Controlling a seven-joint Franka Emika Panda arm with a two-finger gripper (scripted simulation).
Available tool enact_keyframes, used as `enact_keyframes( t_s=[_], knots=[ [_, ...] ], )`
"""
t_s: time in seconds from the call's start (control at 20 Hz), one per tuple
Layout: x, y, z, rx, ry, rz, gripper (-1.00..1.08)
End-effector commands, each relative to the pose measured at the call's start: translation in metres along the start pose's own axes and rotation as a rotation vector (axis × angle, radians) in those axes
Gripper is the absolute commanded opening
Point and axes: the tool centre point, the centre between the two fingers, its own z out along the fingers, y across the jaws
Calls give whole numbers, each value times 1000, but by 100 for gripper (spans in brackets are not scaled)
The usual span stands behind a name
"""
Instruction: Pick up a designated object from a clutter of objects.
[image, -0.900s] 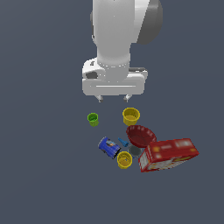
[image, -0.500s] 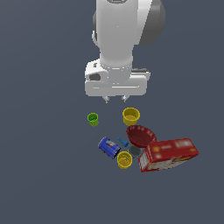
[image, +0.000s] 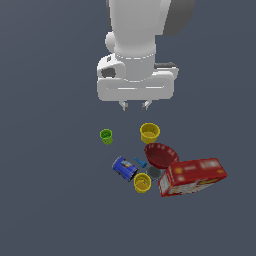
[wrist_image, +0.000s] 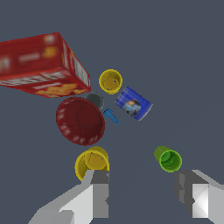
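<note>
The gripper (image: 134, 105) hangs in the air above the pile with its two fingers (wrist_image: 99, 192) apart and nothing between them. The dark red bowl (image: 161, 155) sits on the floor, touching the red box (image: 192, 177) and just beside a yellow cup (image: 149, 132). Near it lie a blue can (image: 124, 167), another yellow cup (image: 142, 182) and a green cup (image: 106, 136).

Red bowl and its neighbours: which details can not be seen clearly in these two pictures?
- Red bowl: in the exterior view the red box covers its near rim; contact unclear.
- Grey piece: partly hidden by the bowl in the wrist view.
- Box print: blurred in both views.
- Gripper: cut off by the wrist view's edge.
</note>
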Motion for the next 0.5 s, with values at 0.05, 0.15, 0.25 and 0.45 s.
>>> enact_keyframes(
  t_s=[0.05, 0.15, 0.25, 0.45],
  knots=[
    [2, -7, -29, 21, 50, 15, 28],
    [3, -13, -50, 34, 86, 26, 28],
    [3, -19, -74, 48, 127, 37, 28],
    [-1, -37, -129, 73, 222, 59, 28]
  ],
)
